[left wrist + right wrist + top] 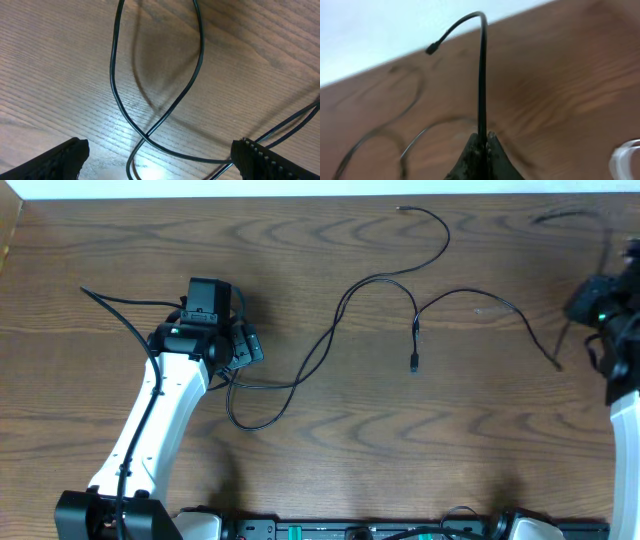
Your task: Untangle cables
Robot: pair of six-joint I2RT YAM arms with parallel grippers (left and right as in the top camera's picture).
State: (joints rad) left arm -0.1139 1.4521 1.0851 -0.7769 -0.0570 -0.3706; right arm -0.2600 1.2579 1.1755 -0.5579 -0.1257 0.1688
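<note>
Hanging wide open over the wooden table (100, 240), the left gripper (160, 150) holds nothing. Its two black fingers (62, 157) sit far apart, one on each side of a loop of the long black cable (150, 65). The loop lies flat on the wood right under the left gripper, and the cable crosses over itself there. From the left gripper, this cable snakes off to the right and up, and ends in a small plug (400, 209).

A second black cable (470, 292) lies further to the right of the left gripper. It comes close to the long one by a hanging plug end (413, 363). I cannot tell if the two are knotted there.

Far to the right of the left gripper, the right gripper (482, 140) is squeezed tight on a third black cable (482, 75). That cable sticks straight up from the pinched fingertips, then bends over, with a tiny tip (431, 49) at its end.
</note>
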